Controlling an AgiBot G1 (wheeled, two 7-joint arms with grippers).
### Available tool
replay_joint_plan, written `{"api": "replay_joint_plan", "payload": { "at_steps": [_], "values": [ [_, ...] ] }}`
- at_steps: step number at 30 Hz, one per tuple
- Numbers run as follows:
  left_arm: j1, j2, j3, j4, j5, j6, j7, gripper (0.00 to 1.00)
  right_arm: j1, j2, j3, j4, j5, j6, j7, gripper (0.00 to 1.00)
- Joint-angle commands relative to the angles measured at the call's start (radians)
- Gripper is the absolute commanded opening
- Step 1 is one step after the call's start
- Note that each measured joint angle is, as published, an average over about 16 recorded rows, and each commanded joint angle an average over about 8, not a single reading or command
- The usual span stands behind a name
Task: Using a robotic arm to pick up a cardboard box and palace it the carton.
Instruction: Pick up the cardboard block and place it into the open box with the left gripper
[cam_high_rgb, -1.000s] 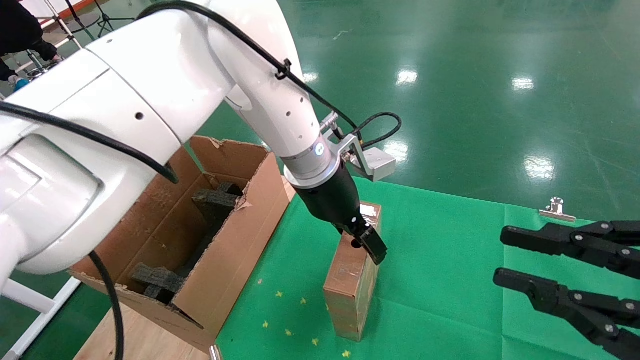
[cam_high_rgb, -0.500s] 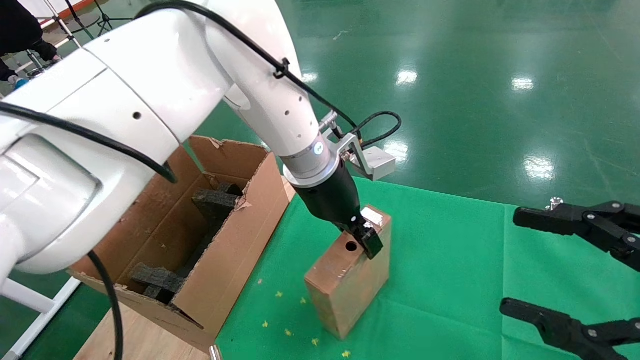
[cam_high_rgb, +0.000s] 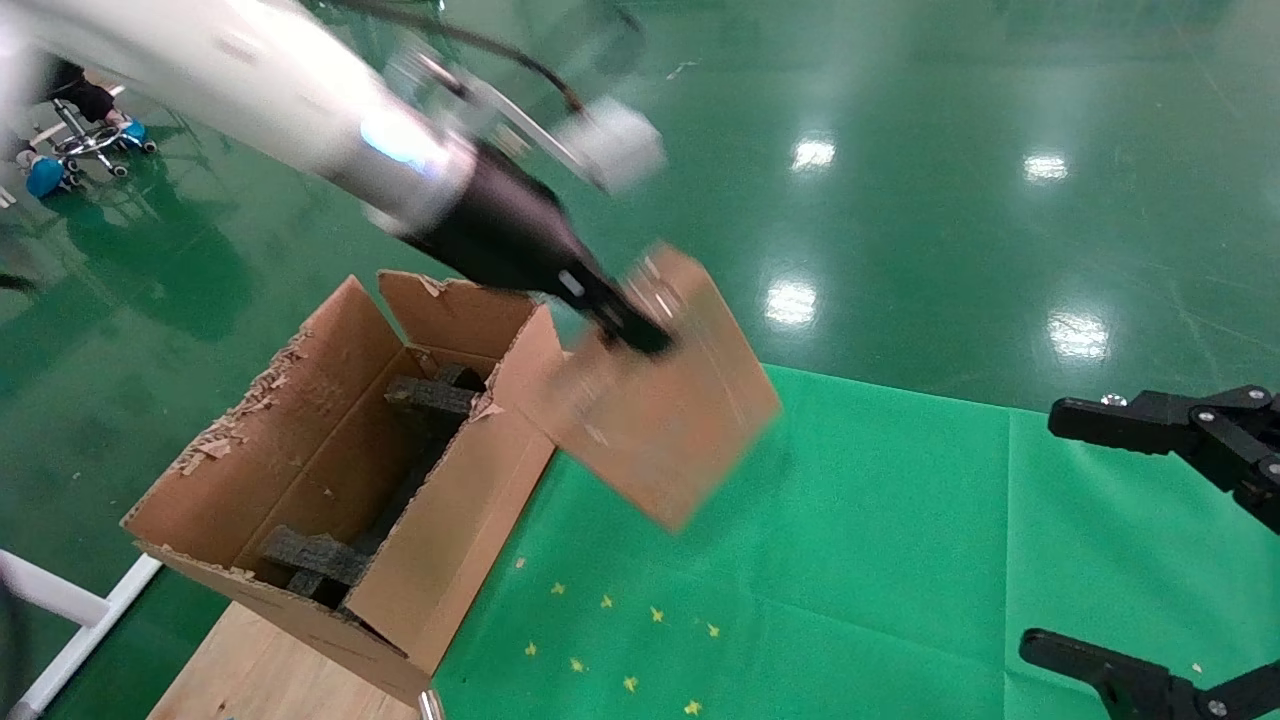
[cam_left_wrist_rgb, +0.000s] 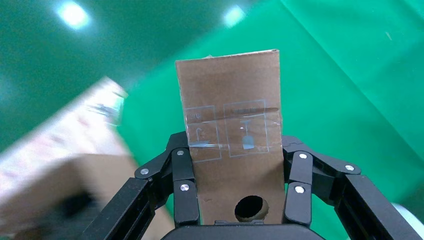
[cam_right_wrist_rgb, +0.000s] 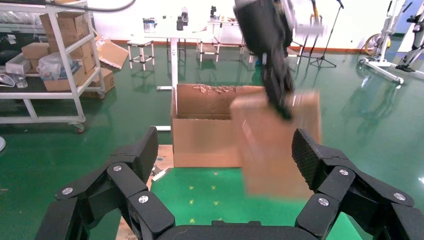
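right end effector (cam_high_rgb: 1150, 545): sitting nearest the camera at the right edge of the worktop (cam_high_rgb: 880, 560), its two black fingers spread wide with nothing between them; it is idling well apart from the load

worktop: the green cloth is now lying bare where the box was standing a second ago, with only small yellow specks scattered on it

cardboard box (cam_high_rgb: 660, 400): hanging in the air, tilted, above the gap between the cloth and the carton; a second ago it was resting on the cloth, half a second ago it was still standing upright there, and now it is fully lifted and swinging toward the robot's left

left end effector (cam_left_wrist_rgb: 240, 192): clamping the cardboard box (cam_left_wrist_rgb: 230, 145) by its narrow end, one finger on each broad side, with the round hole showing just above the palm; in the head view the white arm is stretching out high and streaking with motion

carton (cam_high_rgb: 330, 480): standing open on the left of the worktop, ragged flaps up, black foam blocks (cam_high_rgb: 430, 400) lying inside; the box is hovering just beside its near-right wall, not yet over the opening

meaning for the task: the pick is done and the carry is under way; lowering the box in between the foam blocks is probably what is remaining
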Motion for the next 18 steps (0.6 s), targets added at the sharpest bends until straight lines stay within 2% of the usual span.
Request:
{"api": "replay_joint_plan", "payload": {
  "at_steps": [1, 7, 12, 18],
  "values": [
    [-0.028, -0.058, -0.028, -0.025, -0.016, -0.009, 0.035, 0.00, 0.000, 0.000, 0.000, 0.000, 0.000, 0.000, 0.000, 1.00],
    [-0.101, -0.215, -0.073, -0.073, -0.002, -0.014, 0.096, 0.00, 0.000, 0.000, 0.000, 0.000, 0.000, 0.000, 0.000, 1.00],
    [-0.120, -0.342, -0.085, -0.072, 0.028, -0.011, 0.159, 0.00, 0.000, 0.000, 0.000, 0.000, 0.000, 0.000, 0.000, 1.00],
    [-0.105, -0.428, -0.056, -0.037, 0.113, -0.012, 0.221, 0.00, 0.000, 0.000, -0.001, 0.000, 0.000, 0.000, 0.000, 1.00]
  ]
}}
